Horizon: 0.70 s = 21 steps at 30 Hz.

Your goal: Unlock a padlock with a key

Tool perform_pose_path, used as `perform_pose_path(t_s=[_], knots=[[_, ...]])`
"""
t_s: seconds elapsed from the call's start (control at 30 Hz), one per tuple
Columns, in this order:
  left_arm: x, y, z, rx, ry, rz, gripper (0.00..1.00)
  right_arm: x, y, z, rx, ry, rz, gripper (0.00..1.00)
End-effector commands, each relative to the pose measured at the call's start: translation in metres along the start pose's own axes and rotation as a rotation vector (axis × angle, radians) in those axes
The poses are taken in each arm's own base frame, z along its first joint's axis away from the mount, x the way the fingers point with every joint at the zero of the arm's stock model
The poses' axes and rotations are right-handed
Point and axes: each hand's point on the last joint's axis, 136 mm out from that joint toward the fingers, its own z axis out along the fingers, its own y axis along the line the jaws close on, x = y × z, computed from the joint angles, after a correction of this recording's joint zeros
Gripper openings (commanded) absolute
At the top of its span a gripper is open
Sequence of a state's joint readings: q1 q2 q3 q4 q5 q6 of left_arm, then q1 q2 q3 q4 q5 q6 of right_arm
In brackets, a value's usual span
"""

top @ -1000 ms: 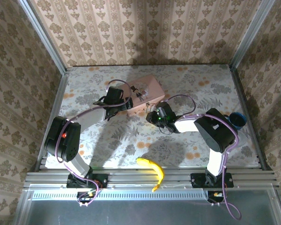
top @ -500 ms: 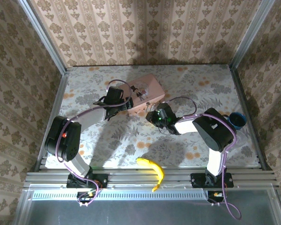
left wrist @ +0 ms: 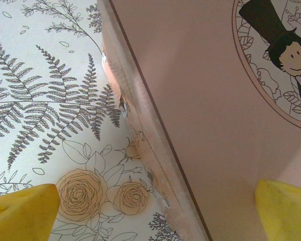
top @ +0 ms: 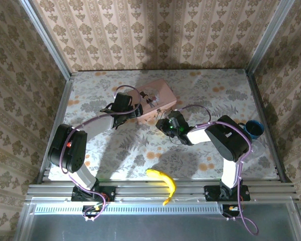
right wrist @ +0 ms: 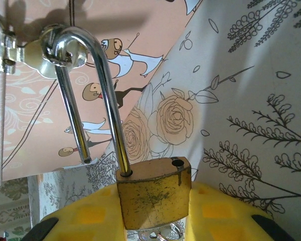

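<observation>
Top view: bright, even light; soft arm shadows spill toward 6 o'clock on the table (top: 215,90). Left wrist: pink tin (left wrist: 205,100) edge blurred, glinting. Right wrist: padlock (right wrist: 153,193) crisp, shackle streaked with glare; yellow fingertips (right wrist: 85,216) soft at 6 o'clock.

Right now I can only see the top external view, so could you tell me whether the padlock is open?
Observer: Yes. In the right wrist view the short leg of the shackle is out of the padlock body.
Operator: Thank you. Is the right gripper holding it?
Observer: It is. The right gripper has its yellow fingers clamped on either side of the body.
Operator: And is it off the tin?
Observer: Not yet. The shackle is hooked through the hasp on the tin.
</observation>
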<state>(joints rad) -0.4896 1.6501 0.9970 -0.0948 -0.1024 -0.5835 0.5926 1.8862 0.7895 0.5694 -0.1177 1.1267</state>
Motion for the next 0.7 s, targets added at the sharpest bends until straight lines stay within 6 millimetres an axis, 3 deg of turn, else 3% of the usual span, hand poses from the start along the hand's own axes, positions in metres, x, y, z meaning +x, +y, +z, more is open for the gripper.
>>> perform_pose_path(t_s=[0.0, 0.67], knots=[[0.0457, 0.0286, 0.0098, -0.095, 0.156, 0.022, 1.0, -0.0196, -0.0131, 0.0037, 0.034, -0.097, 0.045, 0.0], [0.0518, 0.0338, 0.0099, -0.105, 0.164, 0.016, 1.0, -0.0253, -0.0155, 0.008, 0.001, -0.122, 0.125, 0.0]])
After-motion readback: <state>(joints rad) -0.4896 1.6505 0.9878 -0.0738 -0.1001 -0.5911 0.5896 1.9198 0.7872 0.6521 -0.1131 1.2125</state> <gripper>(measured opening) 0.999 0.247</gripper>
